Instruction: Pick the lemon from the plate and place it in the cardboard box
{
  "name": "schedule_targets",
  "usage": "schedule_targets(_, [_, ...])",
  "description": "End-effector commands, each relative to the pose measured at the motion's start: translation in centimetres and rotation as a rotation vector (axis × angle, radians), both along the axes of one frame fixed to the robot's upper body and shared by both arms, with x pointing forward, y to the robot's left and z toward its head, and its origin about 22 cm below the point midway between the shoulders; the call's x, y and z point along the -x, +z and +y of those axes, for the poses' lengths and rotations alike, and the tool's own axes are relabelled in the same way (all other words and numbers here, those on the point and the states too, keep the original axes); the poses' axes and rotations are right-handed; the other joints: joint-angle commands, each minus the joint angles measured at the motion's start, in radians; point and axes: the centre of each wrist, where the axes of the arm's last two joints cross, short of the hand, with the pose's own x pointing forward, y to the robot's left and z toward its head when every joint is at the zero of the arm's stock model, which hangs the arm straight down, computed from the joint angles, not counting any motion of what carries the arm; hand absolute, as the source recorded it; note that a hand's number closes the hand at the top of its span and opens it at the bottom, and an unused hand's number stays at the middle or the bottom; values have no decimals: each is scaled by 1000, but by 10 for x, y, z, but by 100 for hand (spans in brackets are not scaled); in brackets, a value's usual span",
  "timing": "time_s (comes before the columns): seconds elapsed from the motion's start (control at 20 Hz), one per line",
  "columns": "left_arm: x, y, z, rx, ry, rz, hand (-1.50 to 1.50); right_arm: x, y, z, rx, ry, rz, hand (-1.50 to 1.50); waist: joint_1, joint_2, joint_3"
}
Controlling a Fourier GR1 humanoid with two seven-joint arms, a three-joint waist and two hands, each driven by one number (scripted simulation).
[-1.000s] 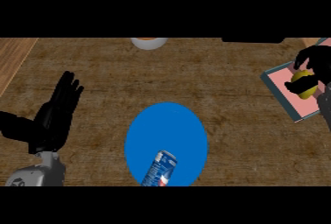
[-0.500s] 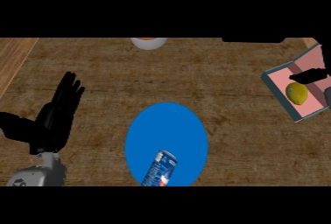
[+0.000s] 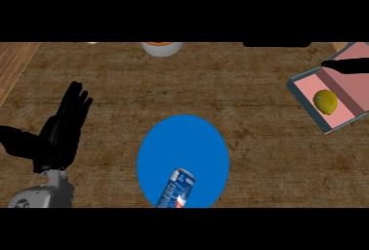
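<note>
Right hand (image 3: 346,65) has drawn back toward 2 o'clock, leaving the lemon (image 3: 326,101) lying in the cardboard box (image 3: 344,93) at 3 o'clock; only a dark sliver shows, so released or clenched I cannot tell. Withdrawing well should mean rising clear of the box wall. Count: one lemon, one cardboard box, one plate (image 3: 184,146) at 6 o'clock bearing one can (image 3: 176,189), one left hand (image 3: 61,132) resting spread at 9 o'clock

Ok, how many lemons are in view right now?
1. The lemon lies inside the box at the right edge. The plate holds only a can. The box runs out of view, so another could be hidden there.
</note>
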Motion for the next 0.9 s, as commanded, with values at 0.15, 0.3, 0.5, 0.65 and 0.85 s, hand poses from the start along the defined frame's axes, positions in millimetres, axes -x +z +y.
schedule_targets(0.15, [7,5,13,10,21,4,0,27,-2,-52,-349,48,-101,-150,-10,-6,-1])
schedule_targets(0.3, [9,-21,12,18,12,6,0,40,-2,-74,-402,11,-158,-150,1,3,-1])
schedule_targets(0.5, [0,-11,10,-9,16,0,0,57,11,-103,-403,-21,-207,-150,2,3,-1])
schedule_targets(0.65, [-3,15,19,0,6,-1,0,58,3,-102,-411,-17,-209,-150,1,-2,-1])
schedule_targets(0.85, [-2,0,6,-6,3,-6,0,91,-21,-129,-418,-20,-227,-150,6,3,0])
